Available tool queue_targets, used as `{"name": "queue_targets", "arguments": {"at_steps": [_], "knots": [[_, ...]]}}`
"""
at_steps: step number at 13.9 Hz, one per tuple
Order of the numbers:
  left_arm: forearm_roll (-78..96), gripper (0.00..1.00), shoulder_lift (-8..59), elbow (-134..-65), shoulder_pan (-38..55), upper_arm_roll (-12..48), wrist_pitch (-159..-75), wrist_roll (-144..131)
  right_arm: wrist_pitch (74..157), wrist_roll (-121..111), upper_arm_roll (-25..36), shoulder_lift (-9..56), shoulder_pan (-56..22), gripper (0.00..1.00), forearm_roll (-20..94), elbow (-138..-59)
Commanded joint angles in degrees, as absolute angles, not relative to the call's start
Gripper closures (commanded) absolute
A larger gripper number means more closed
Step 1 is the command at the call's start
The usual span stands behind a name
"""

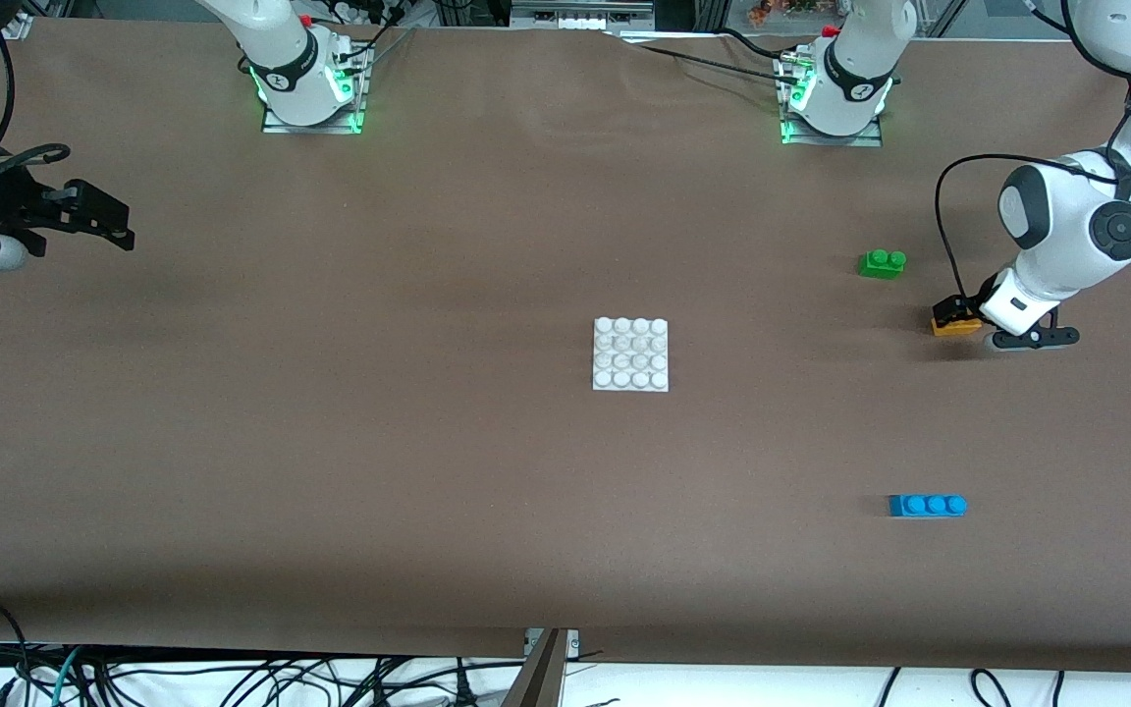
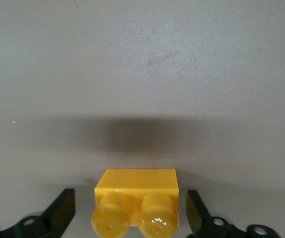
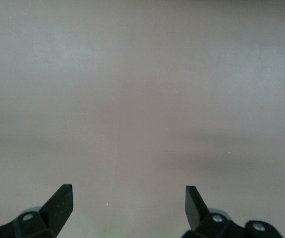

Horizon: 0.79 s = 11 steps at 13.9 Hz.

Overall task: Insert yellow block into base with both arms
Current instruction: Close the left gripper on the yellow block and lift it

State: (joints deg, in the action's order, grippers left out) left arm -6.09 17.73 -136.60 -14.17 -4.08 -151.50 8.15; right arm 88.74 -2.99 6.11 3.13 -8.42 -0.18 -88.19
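While the right arm waits, its forearm enters from the table's edge at the right arm's end. The right gripper (image 1: 122, 228) hangs over bare table (image 1: 428, 511), at about ten o'clock from the base in the front view. Its fingers (image 3: 60, 203) are spread wide with nothing between them.

The base (image 1: 630, 354) lies flat near the middle of the table, studs up, with nothing on it. At about two o'clock from it sits a green brick (image 1: 882, 263), well apart.

The yellow block (image 1: 956, 327) rests on the table at about three o'clock from the base, toward the left arm's end. It is near the green brick and nearer to the front camera.

The left arm folds down from the upper corner, its elbow bent and its wrist tilted steeply toward the table. The left gripper (image 1: 958, 312) is lowered right over the block. In the left wrist view its fingers (image 2: 63, 208) straddle the block, a thin gap showing on each side, so they are not gripping it.

A blue brick (image 1: 927, 505) lies at about four o'clock from the base.
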Motion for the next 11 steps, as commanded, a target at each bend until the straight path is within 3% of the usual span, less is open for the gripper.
{"name": "queue_targets", "arguments": {"at_steps": [1,3,5,11], "knots": [[-5.01,0.46,18.19,-136.85,-14.59,-3.6,-152.32,8.43,88.68,-3.6,6.06,3.16,-8.53,0.0,-0.88,-87.45],[-5.1,0.74,18.19,-136.85,-14.59,-3.43,-152.31,9.31,88.68,-3.6,6.06,3.16,-8.35,0.0,-0.79,-87.45],[-5.1,0.88,18.19,-136.85,-14.59,-3.34,-152.23,9.32,88.68,-3.6,6.06,3.16,-8.26,0.0,-0.7,-87.45],[-5.1,0.88,14.26,-136.41,-14.42,-2.9,-148.21,9.32,88.68,-3.6,6.15,3.16,-8.17,0.0,-0.53,-87.45]]}}
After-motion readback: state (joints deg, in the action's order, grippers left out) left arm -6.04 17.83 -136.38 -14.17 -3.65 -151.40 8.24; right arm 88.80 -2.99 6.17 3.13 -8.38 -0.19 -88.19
